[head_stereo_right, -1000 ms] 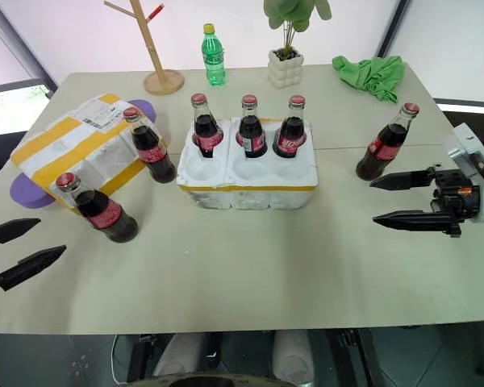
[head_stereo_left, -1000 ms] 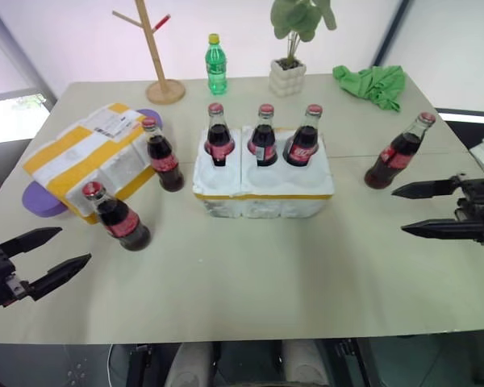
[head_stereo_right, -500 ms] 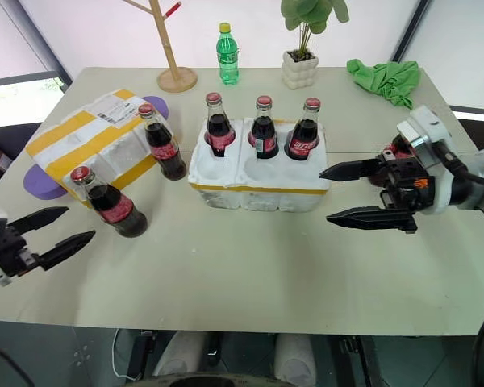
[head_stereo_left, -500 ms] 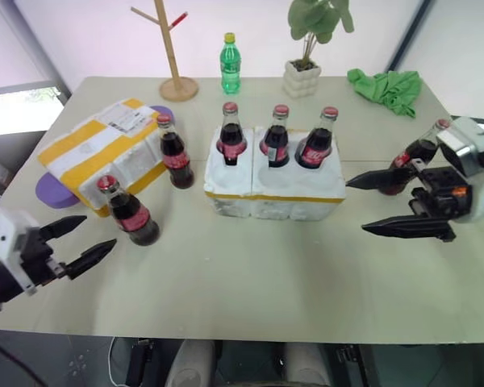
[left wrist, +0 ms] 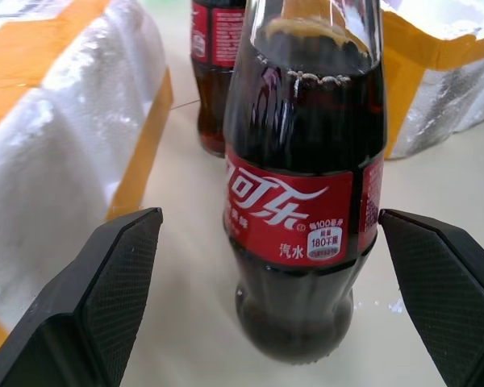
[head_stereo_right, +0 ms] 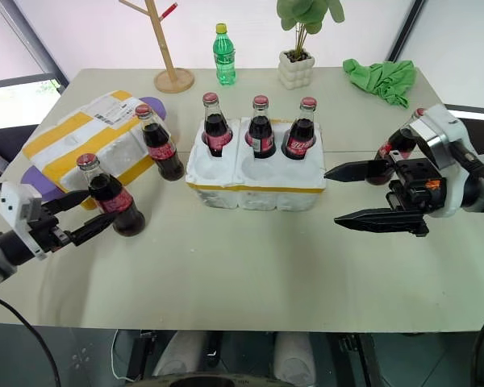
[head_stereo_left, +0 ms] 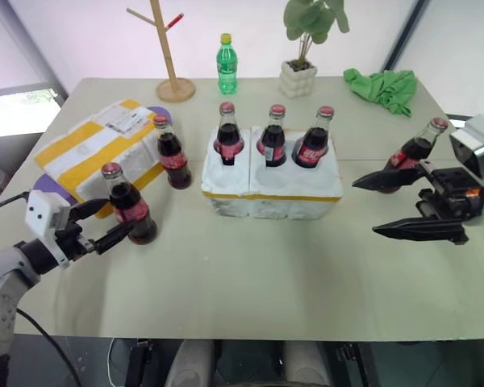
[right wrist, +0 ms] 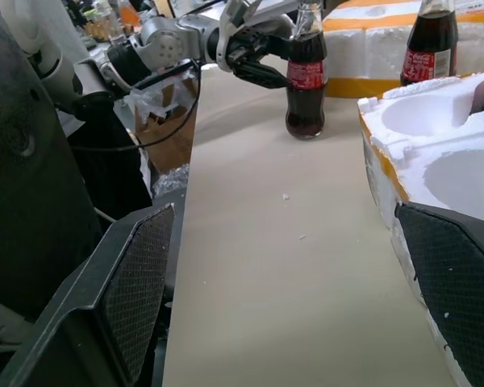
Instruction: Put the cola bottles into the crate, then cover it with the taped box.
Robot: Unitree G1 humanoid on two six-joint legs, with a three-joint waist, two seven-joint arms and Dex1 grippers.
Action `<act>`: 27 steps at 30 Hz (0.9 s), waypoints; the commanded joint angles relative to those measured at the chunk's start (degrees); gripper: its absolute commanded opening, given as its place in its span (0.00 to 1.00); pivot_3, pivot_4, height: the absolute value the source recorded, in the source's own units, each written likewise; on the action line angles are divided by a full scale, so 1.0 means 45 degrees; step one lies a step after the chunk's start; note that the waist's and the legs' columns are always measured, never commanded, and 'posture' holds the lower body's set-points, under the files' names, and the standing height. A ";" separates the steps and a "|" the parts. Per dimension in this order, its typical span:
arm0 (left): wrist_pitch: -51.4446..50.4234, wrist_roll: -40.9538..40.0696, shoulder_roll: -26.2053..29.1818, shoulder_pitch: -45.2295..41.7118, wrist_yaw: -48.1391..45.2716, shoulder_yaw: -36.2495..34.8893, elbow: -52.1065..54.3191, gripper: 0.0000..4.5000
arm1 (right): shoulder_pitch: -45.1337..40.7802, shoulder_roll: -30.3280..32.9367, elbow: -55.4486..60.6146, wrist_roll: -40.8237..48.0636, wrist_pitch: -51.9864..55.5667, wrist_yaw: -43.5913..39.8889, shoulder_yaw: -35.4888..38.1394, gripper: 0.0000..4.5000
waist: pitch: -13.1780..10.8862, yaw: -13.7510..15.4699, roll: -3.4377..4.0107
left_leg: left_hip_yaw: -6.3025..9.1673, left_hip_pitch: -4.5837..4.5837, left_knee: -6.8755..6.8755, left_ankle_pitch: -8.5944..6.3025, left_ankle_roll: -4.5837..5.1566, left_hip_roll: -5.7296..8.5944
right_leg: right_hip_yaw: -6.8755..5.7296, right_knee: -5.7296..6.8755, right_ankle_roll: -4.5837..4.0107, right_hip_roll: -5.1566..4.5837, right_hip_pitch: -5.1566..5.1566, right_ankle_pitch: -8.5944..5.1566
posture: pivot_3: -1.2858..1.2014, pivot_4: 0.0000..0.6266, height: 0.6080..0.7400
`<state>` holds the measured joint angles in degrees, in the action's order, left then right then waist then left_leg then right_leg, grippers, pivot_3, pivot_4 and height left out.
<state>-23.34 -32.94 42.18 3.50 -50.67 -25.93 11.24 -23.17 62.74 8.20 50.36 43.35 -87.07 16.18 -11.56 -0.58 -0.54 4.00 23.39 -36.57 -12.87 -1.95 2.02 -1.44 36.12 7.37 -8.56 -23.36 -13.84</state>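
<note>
Fingers of the left gripper (head_stereo_left: 106, 226) spread wide, flanking a glossy glass cola bottle (left wrist: 302, 185) without touching; right gripper (head_stereo_right: 369, 194) fingers gape empty beside the styrofoam crate (head_stereo_left: 273, 187)

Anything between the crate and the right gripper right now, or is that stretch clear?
Bare tabletop lies between the crate and the open right gripper; the left eye view shows this too. The loose cola bottle stands behind the gripper, not in that stretch.

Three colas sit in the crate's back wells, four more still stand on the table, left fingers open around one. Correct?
Not quite: three stand loose on the table, not four, as the left eye view shows. The crate does hold three in its back wells, and the left gripper is open around the nearest cola bottle.
</note>
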 commanded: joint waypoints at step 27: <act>0.0724 0.0479 -0.0266 -0.1662 -0.0373 0.1660 -0.1059 0.63 | 0.0350 -0.0127 0.0907 0.0974 0.0242 0.0737 0.1043 1.00 | -0.0002 0.0014 -0.0003 | 0.0005 0.0006 -0.0004 0.0000 0.0000 0.0001 | -0.0003 -0.0006 0.0026 0.0000 0.0001 0.0014 | 0.52 0.24 1.00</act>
<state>-20.79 -30.11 40.57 -3.29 -52.22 -17.08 5.69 -21.22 62.16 11.00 53.26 44.65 -83.97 18.61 -11.57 -0.51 -0.56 4.02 23.42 -36.59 -12.87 -1.95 2.03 -1.45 36.09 7.48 -8.57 -23.35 -13.77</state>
